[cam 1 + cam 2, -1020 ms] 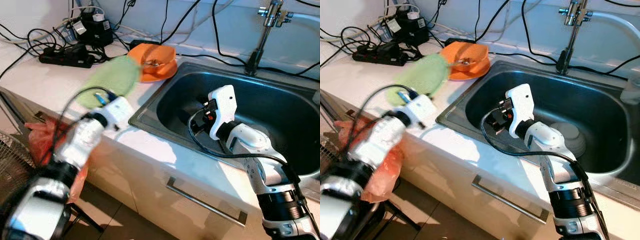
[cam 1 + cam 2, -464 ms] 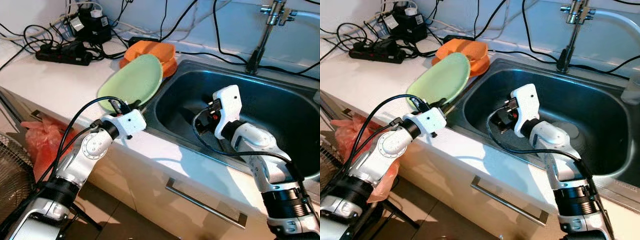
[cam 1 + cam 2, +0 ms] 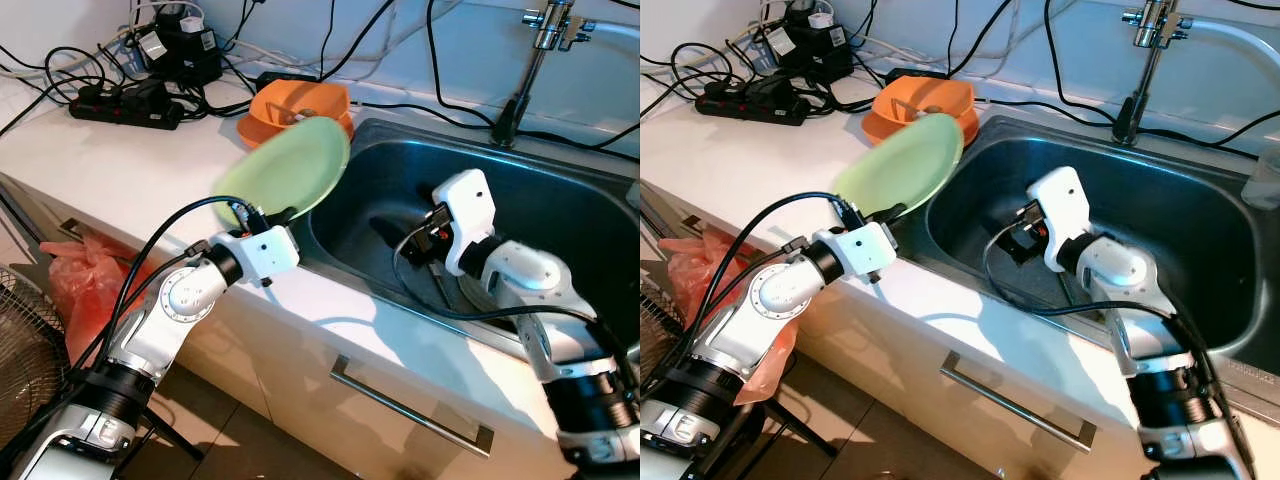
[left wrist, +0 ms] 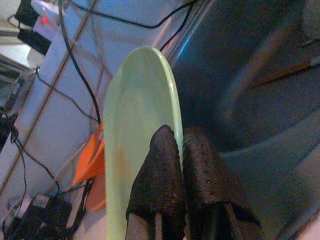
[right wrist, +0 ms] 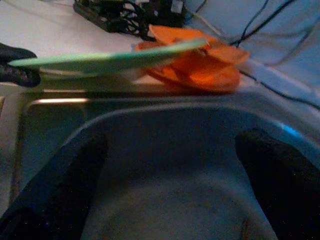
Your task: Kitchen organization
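Since a moment ago the green plate [image 3: 285, 175], pinched at its rim by the left gripper's [image 4: 176, 165] fingers, has swung sinkward, extending beyond them; right gripper [image 5: 165, 200] fingers wide, empty.

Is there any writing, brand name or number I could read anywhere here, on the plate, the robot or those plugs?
None can be read.
Green plate, held by the left gripper: plain, no print.
Orange bowl: no marking visible.
Black adapters by the wall carry pale stickers, too small to read.
Right gripper in the sink: no legible label.
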Controlling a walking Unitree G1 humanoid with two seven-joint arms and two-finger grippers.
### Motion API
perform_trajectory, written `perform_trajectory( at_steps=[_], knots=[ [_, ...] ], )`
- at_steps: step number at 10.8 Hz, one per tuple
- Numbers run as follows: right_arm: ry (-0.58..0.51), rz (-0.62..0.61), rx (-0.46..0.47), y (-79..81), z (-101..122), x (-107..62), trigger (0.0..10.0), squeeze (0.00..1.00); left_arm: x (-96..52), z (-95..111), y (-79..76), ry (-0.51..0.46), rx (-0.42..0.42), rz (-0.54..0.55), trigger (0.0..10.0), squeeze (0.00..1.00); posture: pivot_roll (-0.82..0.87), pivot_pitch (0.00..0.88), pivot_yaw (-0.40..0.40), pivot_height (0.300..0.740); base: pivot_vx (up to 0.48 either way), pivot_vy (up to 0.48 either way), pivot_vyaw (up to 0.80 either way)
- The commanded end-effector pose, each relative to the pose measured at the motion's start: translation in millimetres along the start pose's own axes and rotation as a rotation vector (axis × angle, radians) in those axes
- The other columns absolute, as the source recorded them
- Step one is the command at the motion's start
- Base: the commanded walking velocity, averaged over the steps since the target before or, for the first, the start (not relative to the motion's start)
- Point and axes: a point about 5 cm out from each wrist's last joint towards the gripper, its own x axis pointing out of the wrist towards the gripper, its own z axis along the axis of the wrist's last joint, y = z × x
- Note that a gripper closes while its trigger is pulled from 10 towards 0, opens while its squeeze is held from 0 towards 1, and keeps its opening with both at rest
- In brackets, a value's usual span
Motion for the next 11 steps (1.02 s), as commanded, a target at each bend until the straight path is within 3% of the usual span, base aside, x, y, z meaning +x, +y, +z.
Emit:
perform_trajectory(
  at_steps=[1,4,5,9,11],
  knots=[
    [-0.002,0.015,-0.046,-4.0,3.8,1.3,10.0,0.00,1.0,11.9,7.8,-0.067,0.018,0.009,0.0,0.00,0.00,0.000,0.028,0.740,0.000,0.000,0.00],
    [-0.003,0.015,-0.166,-18.7,6.5,2.4,10.0,0.00,-1.9,21.9,10.4,-0.148,0.022,-0.056,0.0,0.00,0.00,0.000,0.027,0.740,0.000,0.000,0.00],
    [-0.004,0.024,-0.182,-19.2,6.9,3.3,10.0,0.00,-2.1,21.3,10.6,-0.147,0.017,-0.066,0.0,0.00,0.00,0.000,0.027,0.740,0.000,0.000,0.00],
    [-0.008,0.174,-0.445,-15.0,12.1,13.3,10.0,0.00,-5.4,23.5,11.2,-0.185,0.011,-0.120,0.0,0.00,0.01,0.000,0.028,0.740,0.000,0.000,0.00],
    [-0.022,0.231,-0.528,-13.9,18.2,18.6,10.0,0.00,-5.5,24.1,11.2,-0.192,0.012,-0.133,0.0,0.00,0.01,0.000,0.028,0.740,0.000,0.000,0.00]
  ],
)
